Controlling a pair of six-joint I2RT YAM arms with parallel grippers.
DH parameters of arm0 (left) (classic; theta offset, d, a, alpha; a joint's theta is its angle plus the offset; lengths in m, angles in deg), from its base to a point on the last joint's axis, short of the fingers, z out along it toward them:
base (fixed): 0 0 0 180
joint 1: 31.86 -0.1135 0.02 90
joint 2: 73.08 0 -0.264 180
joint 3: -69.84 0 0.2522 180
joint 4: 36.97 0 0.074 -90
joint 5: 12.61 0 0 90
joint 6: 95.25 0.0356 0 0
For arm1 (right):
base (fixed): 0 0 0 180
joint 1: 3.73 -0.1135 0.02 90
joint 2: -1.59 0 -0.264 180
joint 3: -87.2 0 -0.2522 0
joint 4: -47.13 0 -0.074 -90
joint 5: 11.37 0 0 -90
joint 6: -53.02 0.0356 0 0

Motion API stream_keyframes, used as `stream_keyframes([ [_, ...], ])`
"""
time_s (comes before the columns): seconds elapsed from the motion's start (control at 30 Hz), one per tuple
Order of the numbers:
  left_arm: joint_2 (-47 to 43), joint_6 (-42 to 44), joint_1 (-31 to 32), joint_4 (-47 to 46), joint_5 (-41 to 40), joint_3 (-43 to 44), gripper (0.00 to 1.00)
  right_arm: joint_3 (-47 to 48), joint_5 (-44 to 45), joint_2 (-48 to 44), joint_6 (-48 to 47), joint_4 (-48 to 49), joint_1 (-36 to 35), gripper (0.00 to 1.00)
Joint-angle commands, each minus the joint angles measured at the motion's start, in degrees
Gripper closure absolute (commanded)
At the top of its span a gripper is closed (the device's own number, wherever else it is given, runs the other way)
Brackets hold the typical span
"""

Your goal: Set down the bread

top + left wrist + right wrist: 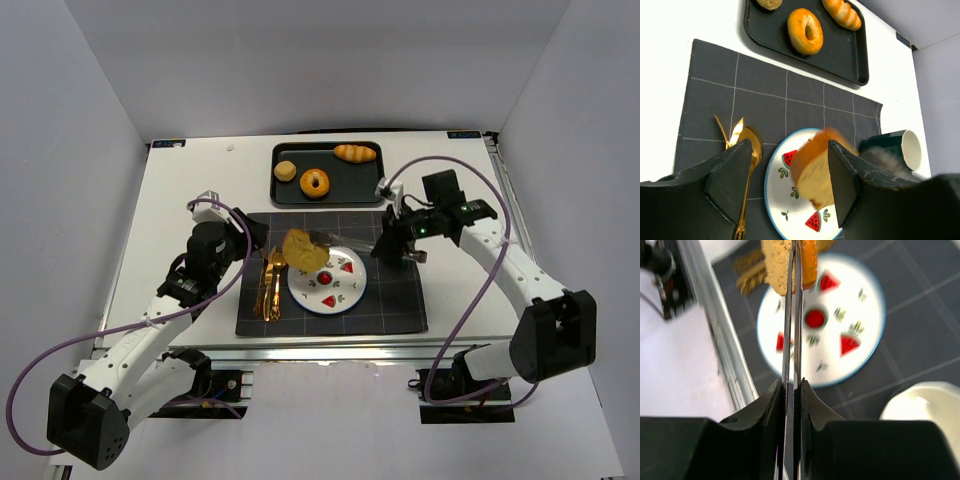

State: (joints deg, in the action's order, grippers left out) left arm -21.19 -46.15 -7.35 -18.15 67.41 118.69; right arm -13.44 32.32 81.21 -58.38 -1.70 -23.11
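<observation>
From the right wrist, the bread (775,265) is blurred and cropped by the top edge, as are the tips of the tongs (792,340). A dark green mug, white inside (925,407), runs off the right side. From the left wrist the bread blurs too. A finger (725,185) of the left gripper (790,145) covers part of the gold cutlery (751,142), and the top edge crops the bun (769,3).

Top external: high, behind the arm bases, looking down and forward over the whole table (200,190); far off.
Left wrist: low, close, facing forward across the placemat (765,100) toward the tray (840,52); framed by the left gripper (789,145).
Right wrist: very close, aimed steeply down past the right gripper (791,387), along the tongs (792,340).
Shared by all 3: plate (860,305), bread (775,260).
Tray in 2 only: top, left wrist.
</observation>
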Motion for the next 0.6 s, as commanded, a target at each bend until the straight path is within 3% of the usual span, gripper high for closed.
stream_keyframes([
  [0.0,-1.4,0.8,0.0,-1.9,0.2,-0.7,0.29,-4.8,1.3,-2.4,-8.2,-4.9,-0.2,1.00],
  [0.23,-2.3,0.0,0.0,-3.0,0.4,-2.2,0.29,-8.7,5.9,-3.9,-10.1,-6.6,-2.2,1.00],
  [0.33,-2.9,-0.1,0.0,-2.8,0.2,-2.4,0.29,-8.8,8.6,-3.4,-8.7,-4.7,-2.2,0.91],
  [0.43,-3.6,-0.1,0.0,-2.3,0.0,-2.7,0.29,-7.9,10.7,-3.7,-7.0,-2.3,-2.2,0.76],
  [0.47,-3.7,-0.1,0.0,-2.3,-0.1,-2.7,0.29,-7.4,11.1,-3.8,-6.6,-1.7,-2.2,0.65],
  [0.57,-4.2,-0.3,0.0,-2.4,-0.2,-3.2,0.29,-6.0,11.1,-3.7,-6.0,-0.9,-2.2,0.59],
])
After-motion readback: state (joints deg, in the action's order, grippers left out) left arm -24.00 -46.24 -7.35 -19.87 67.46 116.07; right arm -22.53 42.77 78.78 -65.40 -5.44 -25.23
